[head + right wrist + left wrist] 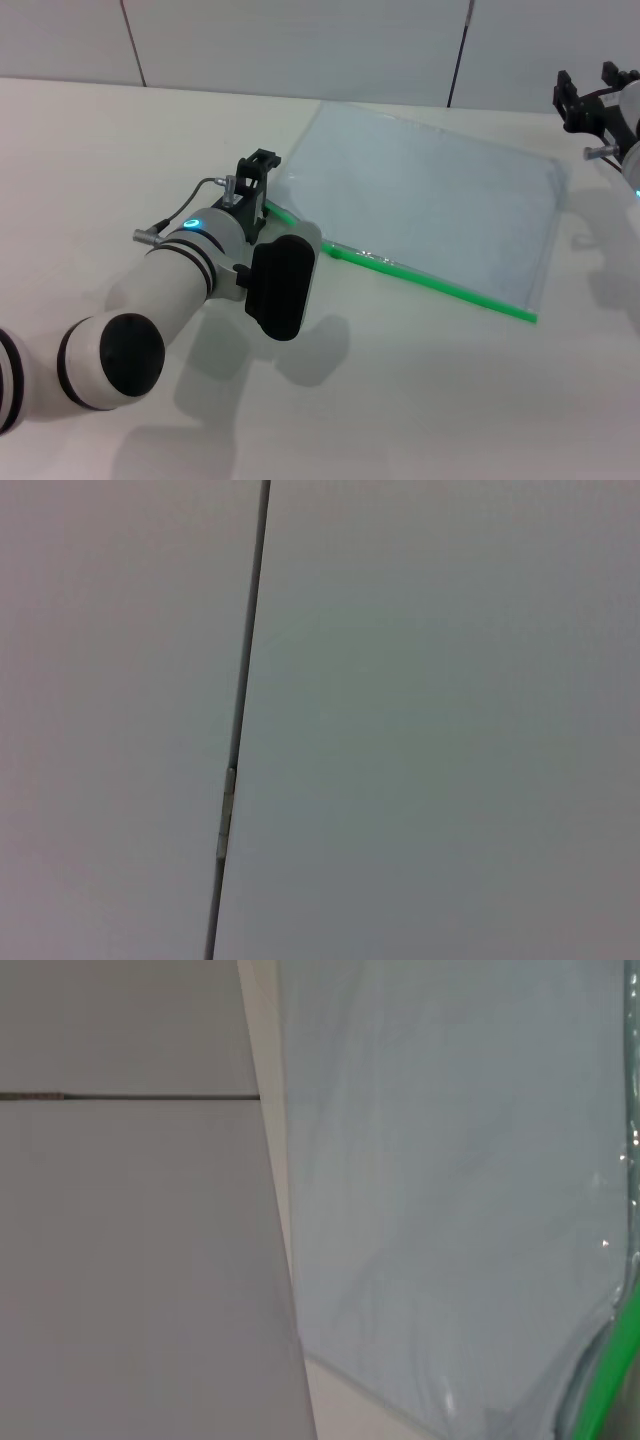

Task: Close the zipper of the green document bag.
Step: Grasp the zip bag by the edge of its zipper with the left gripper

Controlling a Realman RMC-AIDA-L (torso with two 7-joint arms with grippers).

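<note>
The green document bag (430, 200) lies flat on the pale surface (420, 400), set at a slant, with its bright green zipper (440, 283) along the edge nearest the robot. The left hand (262, 172) is down at the left end of that strip, by the bag's near-left corner. Its dark fingers are visible beyond the wrist from where I stand, and they are part open, but I cannot tell whether they are pinching anything. I cannot pick out the slider with any certainty; there is a slightly thicker green spot on the strip just right of the wrist, but it is too small to call.

The right hand (590, 100) is held up well off to the far right, beyond the bag's far corner, touching nothing. Its fingers are also part open.

The worry I have is the bag sliding. It is thin, slick plastic and nothing visible pins it down, so a pull along the zipper could drag the whole pouch rather than run the slider. The corner near the left hand looks a little lifted in the left wrist view, so the strip could also buckle and jam.

I see no brand, label or writing anywhere on the bag or the surface.
</note>
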